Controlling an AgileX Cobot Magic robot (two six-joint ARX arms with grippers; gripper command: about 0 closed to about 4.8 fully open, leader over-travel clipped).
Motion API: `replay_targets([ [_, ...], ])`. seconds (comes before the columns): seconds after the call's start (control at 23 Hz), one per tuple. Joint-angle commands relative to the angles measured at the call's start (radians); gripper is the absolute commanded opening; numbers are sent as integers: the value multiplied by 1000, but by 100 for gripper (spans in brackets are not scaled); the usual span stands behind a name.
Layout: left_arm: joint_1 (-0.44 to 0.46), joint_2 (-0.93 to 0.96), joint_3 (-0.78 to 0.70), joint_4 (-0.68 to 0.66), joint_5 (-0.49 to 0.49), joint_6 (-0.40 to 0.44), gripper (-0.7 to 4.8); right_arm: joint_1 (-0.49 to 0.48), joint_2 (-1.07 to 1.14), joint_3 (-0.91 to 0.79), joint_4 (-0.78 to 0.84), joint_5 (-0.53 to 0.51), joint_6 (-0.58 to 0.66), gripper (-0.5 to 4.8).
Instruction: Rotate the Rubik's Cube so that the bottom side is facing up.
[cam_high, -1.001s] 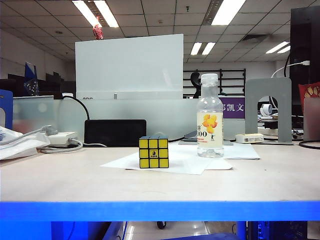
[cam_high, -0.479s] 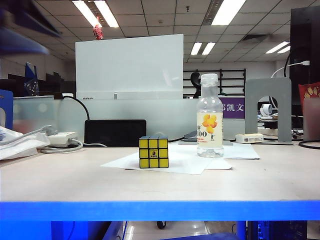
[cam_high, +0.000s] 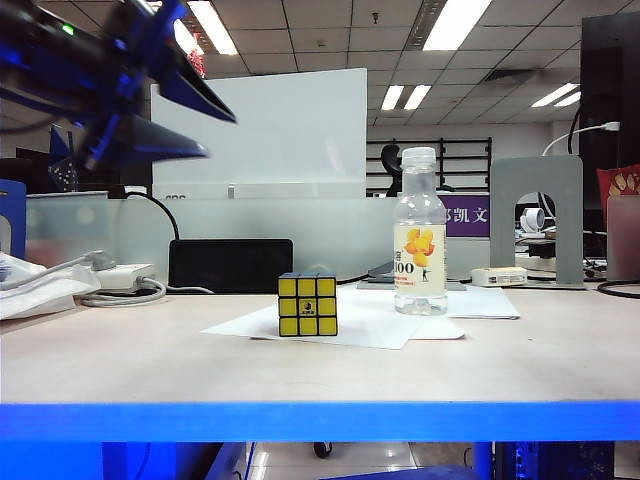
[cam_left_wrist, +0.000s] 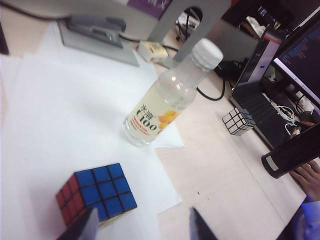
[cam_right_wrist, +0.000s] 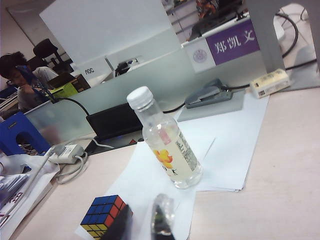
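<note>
My left gripper hangs high above the table, fingers spread and empty; my right gripper, fingers slightly parted, is held well back from the Rubik's Cube.

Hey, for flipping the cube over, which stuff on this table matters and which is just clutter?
Matters: Rubik's Cube; left gripper, up high at the left, jaws open; right gripper, away from the cube.
Clutter: water bottle, paper sheets, stapler, power strip.

You are looking at the left gripper, showing two long, dark, pointed fingers on a black arm. The right gripper is showing blunt black fingertips.
</note>
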Motion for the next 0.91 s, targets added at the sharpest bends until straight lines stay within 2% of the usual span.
replay_targets([
  [0.04,-31,27,11,8,-17,-22,242,0,14,5,3,-6,-3,59],
  [0.26,-37,51,12,-10,-58,25,242,5,14,6,5,-6,62,61],
  [0.39,-37,62,19,-21,-80,68,242,8,14,6,-2,-21,122,95],
  [0.61,-40,113,104,-174,-109,156,242,7,42,6,3,-95,208,128],
  [0.91,-69,219,265,-333,-100,127,242,7,71,7,2,-171,260,164],
])
